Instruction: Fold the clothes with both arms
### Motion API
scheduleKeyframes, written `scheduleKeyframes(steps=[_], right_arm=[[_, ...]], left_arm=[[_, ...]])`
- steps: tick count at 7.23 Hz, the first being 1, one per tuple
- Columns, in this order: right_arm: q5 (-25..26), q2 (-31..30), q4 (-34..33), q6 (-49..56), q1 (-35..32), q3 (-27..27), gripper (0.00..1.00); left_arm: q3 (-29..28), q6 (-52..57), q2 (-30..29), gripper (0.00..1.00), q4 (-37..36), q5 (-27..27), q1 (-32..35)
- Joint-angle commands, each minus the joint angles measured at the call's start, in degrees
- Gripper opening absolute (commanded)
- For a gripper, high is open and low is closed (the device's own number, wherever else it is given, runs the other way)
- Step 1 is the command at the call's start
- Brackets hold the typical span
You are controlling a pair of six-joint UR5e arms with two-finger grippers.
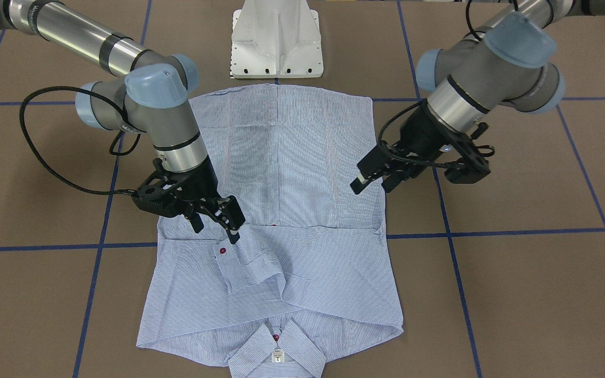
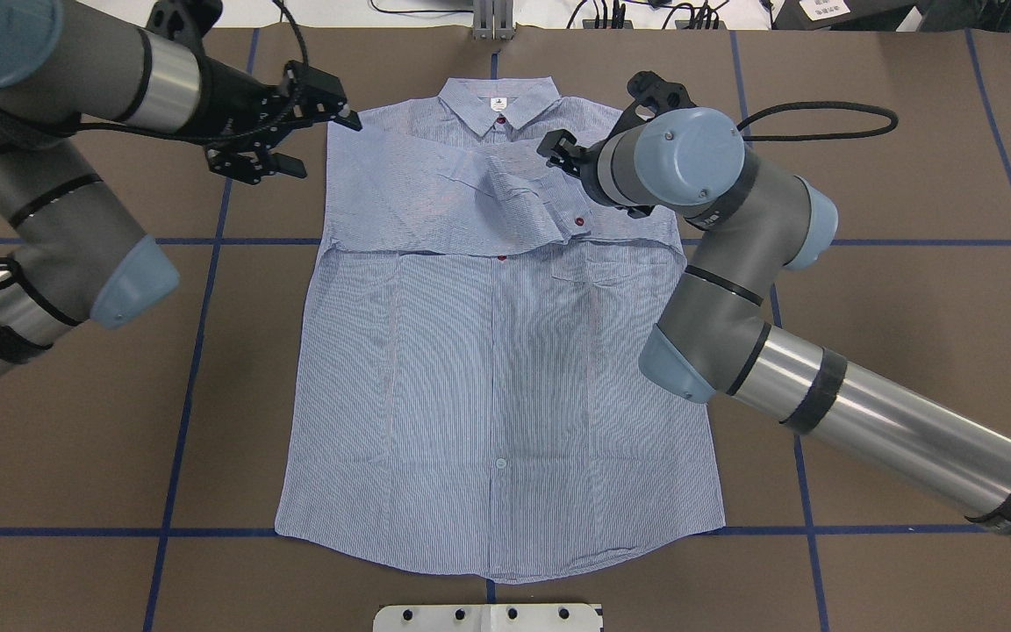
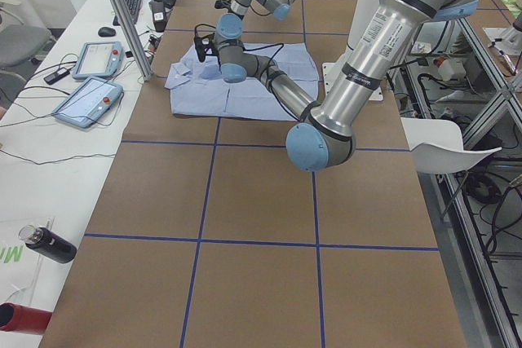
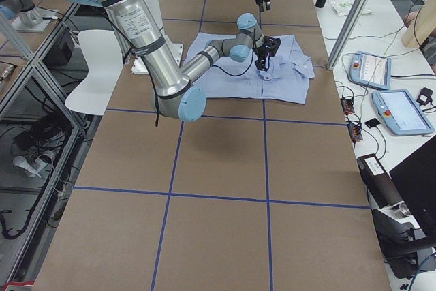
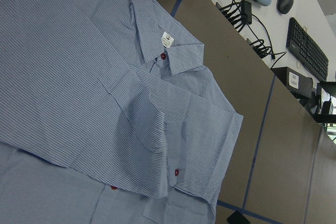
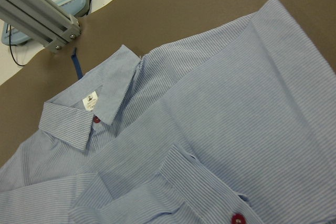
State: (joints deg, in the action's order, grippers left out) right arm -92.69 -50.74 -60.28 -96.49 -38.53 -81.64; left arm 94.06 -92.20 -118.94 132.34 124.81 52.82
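The striped shirt [image 1: 292, 157] lies flat on the brown table, front up and buttoned, with its collar [image 1: 277, 354] on the side away from the robot. Both sleeves are folded across the chest, and a cuff with a red button [image 1: 222, 251] lies on top. My right gripper [image 1: 217, 228] is open and empty, with its fingertips just above that cuff. My left gripper [image 1: 372, 185] is open and empty, and hovers over the shirt's side edge beside the folded sleeves. In the overhead view the left gripper [image 2: 317, 140] is at the shirt's left edge and the right gripper [image 2: 554, 149] is over the shirt.
The white pedestal base [image 1: 276, 42] stands at the shirt's hem side. Blue tape lines cross the brown table [image 1: 518, 289]. Beyond the collar-side edge are an aluminium post [image 3: 122, 14], control tablets [image 3: 86, 99] and a dark bottle [image 3: 49, 244].
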Motion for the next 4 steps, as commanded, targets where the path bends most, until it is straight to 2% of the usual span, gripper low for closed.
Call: scheduleKeyframes(steps=[1, 2, 4], right_arm=[[2.07, 3.19, 5.84, -0.37, 0.03, 8.40, 0.98], [2.07, 4.76, 9.96, 0.07, 0.12, 13.56, 0.97], [2.43, 5.04, 10.53, 2.61, 0.12, 15.02, 0.94]], left_arm=[[1.22, 5.35, 5.02, 0.96, 0.11, 4.30, 3.69], [1.13, 5.37, 5.29, 0.96, 0.03, 4.31, 3.78], [1.04, 5.37, 5.38, 0.96, -0.24, 4.31, 4.04]])
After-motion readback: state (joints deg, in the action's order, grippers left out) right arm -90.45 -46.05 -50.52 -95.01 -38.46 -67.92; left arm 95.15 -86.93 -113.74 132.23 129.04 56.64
